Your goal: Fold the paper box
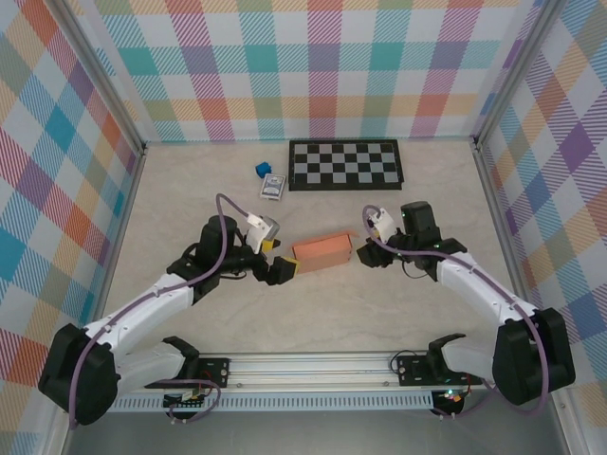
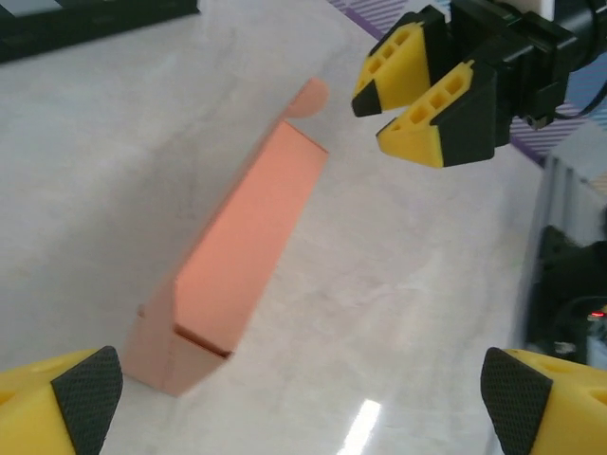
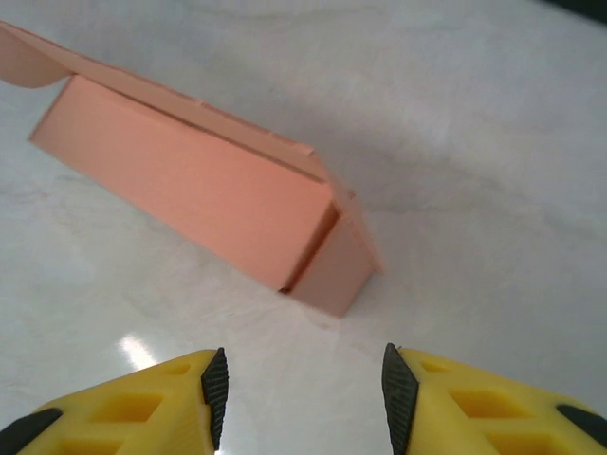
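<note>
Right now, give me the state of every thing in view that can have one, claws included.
Box: folded into shape, lying on its long side, a rounded flap sticking out, gripped by nothing.
Left claw: wide open, empty, facing one end of the box.
Right claw: partly open, empty, near the other end.
Blue cube: resting loose, untouched.
Card pack: lying flat, untouched.
Checkered mat: lying flat at the back.
</note>
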Motion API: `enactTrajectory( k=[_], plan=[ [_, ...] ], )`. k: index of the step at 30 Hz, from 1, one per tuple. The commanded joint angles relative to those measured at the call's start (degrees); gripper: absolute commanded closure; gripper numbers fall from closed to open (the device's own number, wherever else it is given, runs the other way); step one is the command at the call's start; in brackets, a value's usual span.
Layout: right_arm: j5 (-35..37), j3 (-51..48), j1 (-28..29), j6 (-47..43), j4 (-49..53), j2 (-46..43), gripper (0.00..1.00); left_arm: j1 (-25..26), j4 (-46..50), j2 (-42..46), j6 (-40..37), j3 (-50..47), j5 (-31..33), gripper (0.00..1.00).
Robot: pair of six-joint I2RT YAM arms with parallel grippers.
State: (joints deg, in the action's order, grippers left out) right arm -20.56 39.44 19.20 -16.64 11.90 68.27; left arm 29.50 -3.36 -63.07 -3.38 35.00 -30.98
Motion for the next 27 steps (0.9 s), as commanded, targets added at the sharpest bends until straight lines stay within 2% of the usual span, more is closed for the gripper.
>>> enactTrajectory(
  k=[1, 4, 7, 8, 10, 14, 15, 17, 22, 27],
  plan=[
    [4.11, -3.87, -0.28, -8.34, -16.20, -0.20, 0.51, 0.28, -12.32, -2.69, -7.93, -2.03, 4.25, 0.00],
    [3.76, -5.20, -1.27, -12.65, -17.45, -0.39, 0.50, 1.10, -12.14, -3.46, -10.65, -2.12, 4.25, 0.00],
    [1.70, -5.83, -1.93, -15.66, -18.88, -0.17, 0.47, 1.26, -13.47, -3.71, -12.65, -3.65, 7.24, 0.02],
    [0.77, -5.52, -2.06, -16.37, -18.56, 0.20, 0.47, 1.30, -14.47, -3.77, -12.82, -4.24, 7.50, 0.09],
    [-3.33, -5.05, -2.05, -17.82, -18.37, 0.87, 0.50, 1.48, -16.42, -4.53, -11.89, -4.93, 7.95, 0.32],
    [-7.78, -1.34, -1.98, -18.83, -13.90, 3.74, 0.66, 2.45, -17.03, -6.66, -10.59, -4.37, 4.61, 0.77],
    [-8.42, 0.19, -1.98, -19.61, -11.40, 4.66, 0.68, 2.63, -16.82, -7.21, -9.57, -3.89, 4.20, 0.91],
    [-9.23, 2.16, -1.98, -20.50, -7.92, 6.02, 0.71, 2.96, -15.64, -8.13, -8.02, -2.68, 3.22, 0.92],
    [-9.43, 3.87, -1.97, -19.76, -5.71, 6.87, 0.71, 4.17, -12.30, -7.88, -7.02, -0.81, 3.67, 0.84],
    [-8.55, 4.21, -2.00, -19.15, -4.68, 7.10, 0.82, 4.17, -12.05, -7.71, -6.20, -0.49, 5.67, 0.68]
  ],
)
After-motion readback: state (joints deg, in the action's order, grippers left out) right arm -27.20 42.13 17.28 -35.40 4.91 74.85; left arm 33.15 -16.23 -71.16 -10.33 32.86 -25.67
